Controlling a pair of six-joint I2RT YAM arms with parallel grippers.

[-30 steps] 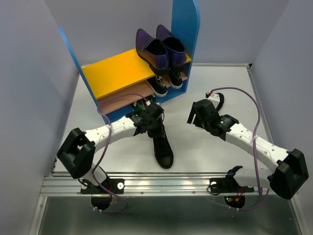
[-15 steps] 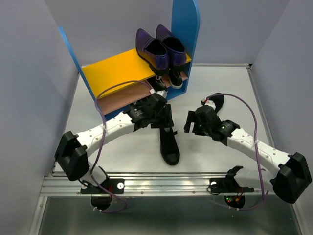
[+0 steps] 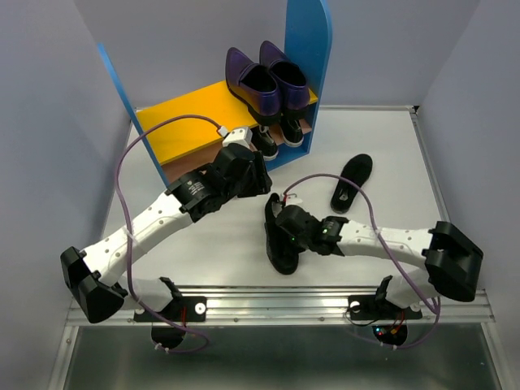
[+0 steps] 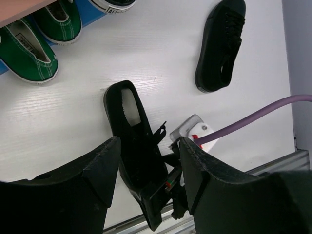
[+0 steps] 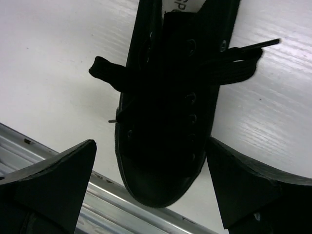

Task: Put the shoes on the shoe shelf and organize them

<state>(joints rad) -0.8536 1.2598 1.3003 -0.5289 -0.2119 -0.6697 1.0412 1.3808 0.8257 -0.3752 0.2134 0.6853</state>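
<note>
A black lace-up shoe [image 3: 282, 248] lies on the white table, toe toward the front rail. My right gripper [image 3: 282, 226] hovers over it, open wide; its fingers stand either side of the toe [image 5: 161, 170] without touching. My left gripper [image 4: 146, 180] is open and empty, higher up and nearer the shoe shelf [image 3: 175, 122]. A second black shoe [image 3: 351, 183] lies to the right. Purple loafers [image 3: 268, 81] sit on the yellow top board. Black sneakers with white soles [image 3: 279, 134] are on the lower board. Green sneakers [image 4: 29, 53] rest under the shelf's edge.
A metal rail [image 3: 276, 302] runs along the table's front edge just past the shoe's toe. Purple cables [image 4: 253, 119] loop from both wrists. Grey walls close in the table on the left, right and back.
My left gripper let go of the black shoe and pulled back up toward the shelf. My right arm swung left over that shoe with its jaws widening, uncovering the second black shoe.
</note>
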